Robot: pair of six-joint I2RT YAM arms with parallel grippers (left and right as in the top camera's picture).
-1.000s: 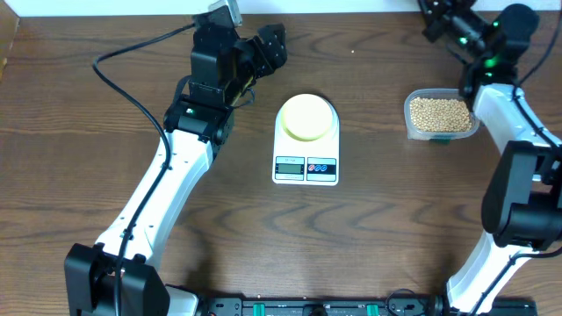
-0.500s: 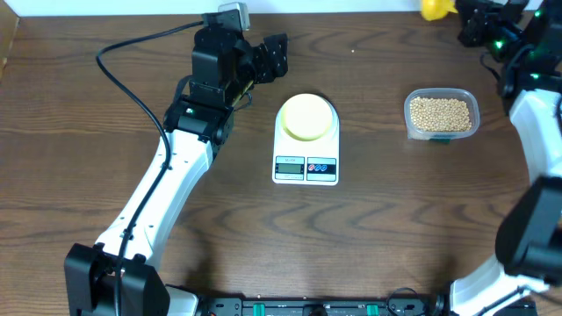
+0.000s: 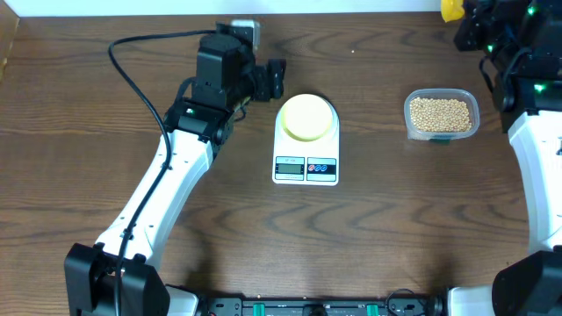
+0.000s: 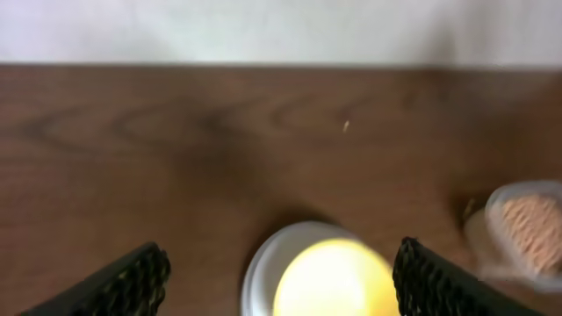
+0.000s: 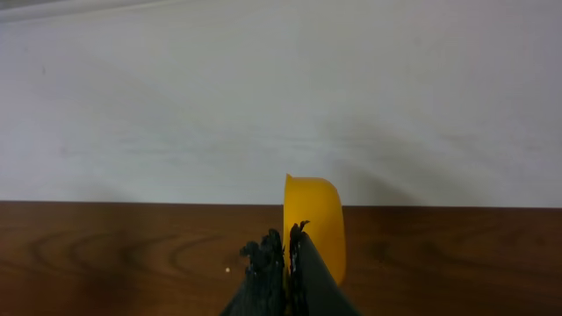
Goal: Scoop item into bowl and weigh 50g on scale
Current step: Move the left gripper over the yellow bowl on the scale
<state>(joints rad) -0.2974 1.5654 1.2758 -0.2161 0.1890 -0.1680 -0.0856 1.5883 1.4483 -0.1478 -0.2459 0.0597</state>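
Note:
The pale yellow bowl point(image 3: 306, 117) sits on the white scale point(image 3: 306, 167) in the middle of the table; in the left wrist view the bowl point(image 4: 334, 281) shows blurred on the scale point(image 4: 256, 285). My left gripper point(image 3: 274, 79) hangs open just left of and behind the bowl, and between its fingers point(image 4: 132, 281) there is nothing, gripper point(image 4: 281, 253). The tan beans point(image 3: 440, 112) fill a clear tub point(image 3: 441, 133) to the right. At the far right corner my right gripper point(image 3: 467, 19) point(image 5: 286, 246) is shut on a bright yellow scoop point(image 3: 451, 9) point(image 5: 318, 224).
A black cable point(image 3: 132, 79) loops over the table left of the left arm. A white wall point(image 5: 281, 96) runs along the table's far edge. One loose bean point(image 4: 345, 126) lies on the wood behind the scale. The tub point(image 4: 527, 230) shows at the right of the left wrist view.
My left gripper has turned and come closer to the scale's left back side. The right arm has swung rightward toward the back corner, and the scoop now shows at the table's far edge.

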